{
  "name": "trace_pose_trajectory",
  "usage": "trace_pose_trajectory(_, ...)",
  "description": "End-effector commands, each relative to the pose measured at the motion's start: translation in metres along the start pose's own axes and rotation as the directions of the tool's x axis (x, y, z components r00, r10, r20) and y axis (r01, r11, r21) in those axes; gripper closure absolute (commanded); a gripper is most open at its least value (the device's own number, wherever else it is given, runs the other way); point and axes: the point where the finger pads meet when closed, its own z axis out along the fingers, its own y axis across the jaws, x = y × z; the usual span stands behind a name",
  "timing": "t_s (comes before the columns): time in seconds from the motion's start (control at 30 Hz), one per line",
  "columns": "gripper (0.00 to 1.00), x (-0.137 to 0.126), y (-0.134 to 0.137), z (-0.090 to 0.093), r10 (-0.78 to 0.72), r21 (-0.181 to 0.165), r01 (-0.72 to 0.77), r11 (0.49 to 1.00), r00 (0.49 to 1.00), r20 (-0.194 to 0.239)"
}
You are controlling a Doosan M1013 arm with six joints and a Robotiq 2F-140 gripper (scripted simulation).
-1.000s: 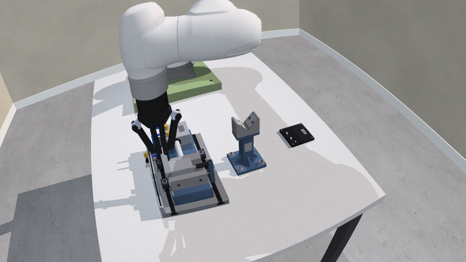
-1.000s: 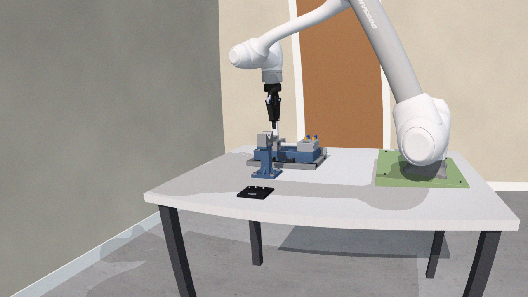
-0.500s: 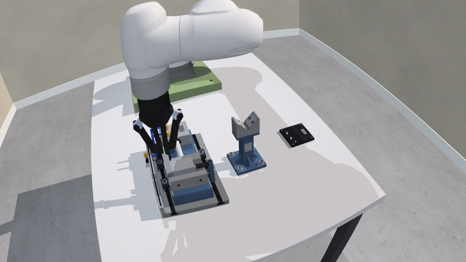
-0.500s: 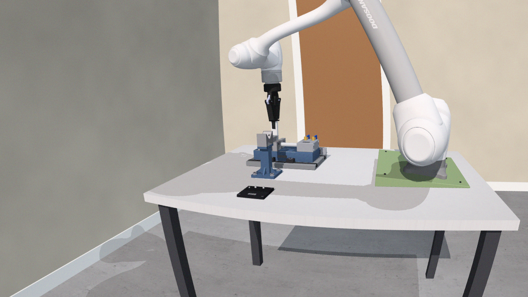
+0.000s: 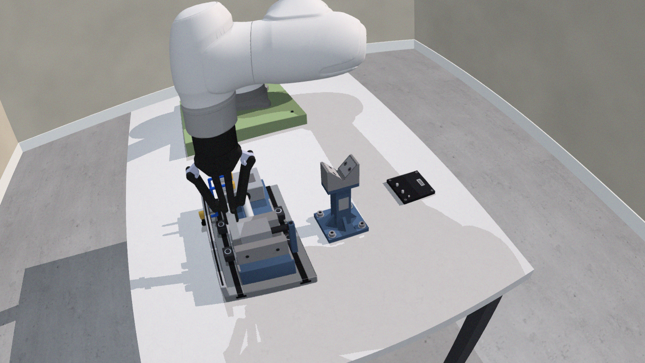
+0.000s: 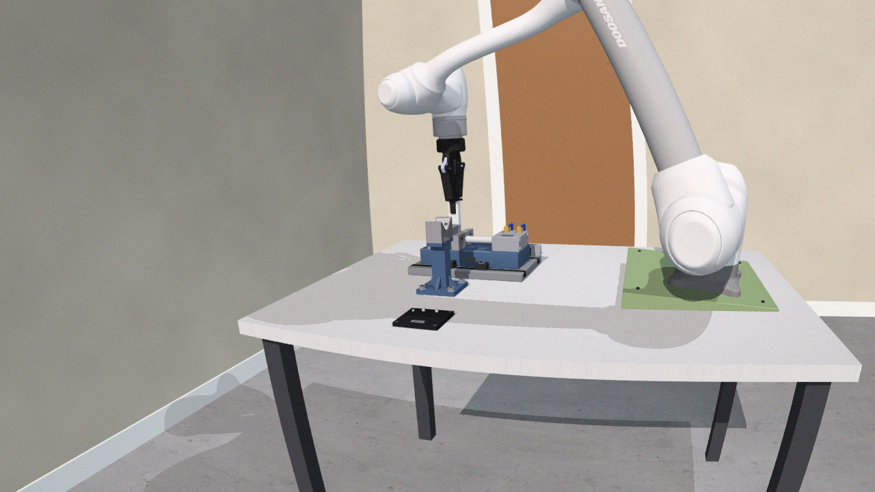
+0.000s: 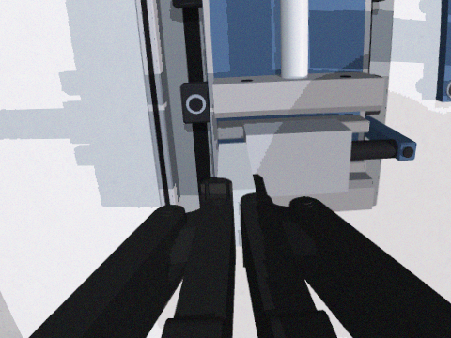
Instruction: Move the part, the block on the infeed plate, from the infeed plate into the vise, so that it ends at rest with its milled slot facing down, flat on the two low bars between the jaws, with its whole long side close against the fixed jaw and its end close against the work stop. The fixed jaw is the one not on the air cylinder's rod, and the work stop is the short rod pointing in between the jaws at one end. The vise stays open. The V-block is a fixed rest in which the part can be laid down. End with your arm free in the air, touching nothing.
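Note:
The part (image 5: 256, 227) is a grey block lying in the open vise (image 5: 259, 239) between the jaws, also seen in the wrist view (image 7: 297, 160). Its long side lies by the fixed jaw (image 5: 262, 253). Its end is at the black work stop rod (image 7: 375, 149). A gap separates it from the moving jaw (image 7: 297, 94) on the white cylinder rod (image 7: 293, 7). Its slot is not visible. My gripper (image 5: 228, 209) is shut and empty. It hangs above the vise's left rail, clear of the part, as the side view (image 6: 453, 208) and the wrist view (image 7: 239, 191) also show.
The black infeed plate (image 5: 410, 186) lies bare at the right. The V-block (image 5: 339, 173) on its blue stand is between the plate and the vise. The arm's green base plate (image 5: 252, 117) is at the back.

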Motion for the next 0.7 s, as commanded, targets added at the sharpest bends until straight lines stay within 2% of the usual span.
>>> trace_pose_trajectory(0.0, 1.00, 0.0000, 0.0009, -0.0001, 0.000, 0.000, 0.000, 1.000, 1.000, 0.000)
trace_pose_trajectory(0.67, 1.00, 0.0000, 0.0040, -0.0001, 0.000, 0.000, 0.000, 1.000, 1.000, 0.000)
